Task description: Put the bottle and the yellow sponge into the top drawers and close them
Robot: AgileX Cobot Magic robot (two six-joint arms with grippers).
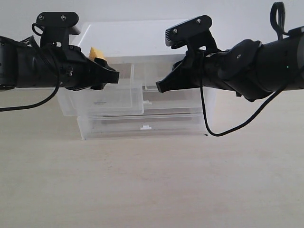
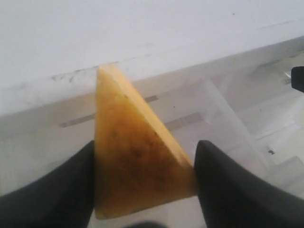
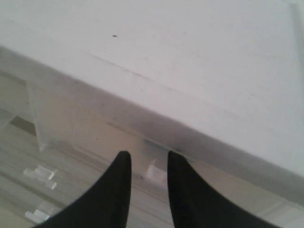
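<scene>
The pale bench (image 1: 152,199) fills the lower half of the exterior view. At its middle stands a translucent drawer unit (image 1: 123,35), with a full-width drawer (image 1: 114,124) lowest. Above that, the left top drawer (image 1: 102,99) juts forward, while the right top drawer (image 1: 180,100) sits further back. The left gripper (image 1: 113,76), coming in from the left edge, is clamped on the yellow sponge (image 2: 133,166), which it holds above the jutting drawer with its tip near the unit's top edge. The right gripper (image 3: 147,164) points at the right drawer's white tab (image 3: 156,173). Its fingers stand slightly apart with the tab in the gap. They do not pinch it.
</scene>
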